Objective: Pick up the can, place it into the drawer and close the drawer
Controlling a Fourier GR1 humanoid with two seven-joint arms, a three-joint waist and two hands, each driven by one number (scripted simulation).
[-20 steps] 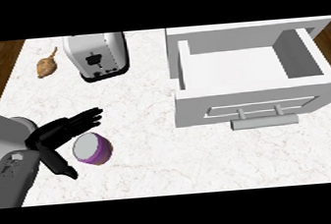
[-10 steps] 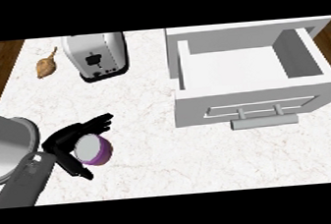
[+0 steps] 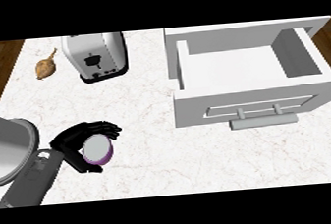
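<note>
**Left hand wrapped round the can near the counter's left edge**

The left hand point(image 3: 74, 141) lies low on the white marbled counter point(image 3: 150, 149), close to its left edge, with the grey forearm running down to the lower edge of the view. Its black fingers point(image 3: 104, 129) and thumb are curled round the can point(image 3: 97, 149), a purple can with a pale grey top that faces up toward the camera. The can is tilted in the hand; whether its base touches the counter cannot be told.

The drawer point(image 3: 252, 72) stands pulled open at the counter's right side, reaching toward the far right corner. It is a white box with a pale inside, its front panel carrying a bar handle point(image 3: 264, 121) that faces the near edge. The can is well apart from it, to its left.

At the far edge, left of the drawer, a silver toaster point(image 3: 95, 55) stands. Just beside it, toward the far left corner, lies a small brown sweet potato point(image 3: 46, 66).

The right hand does not show.
</note>
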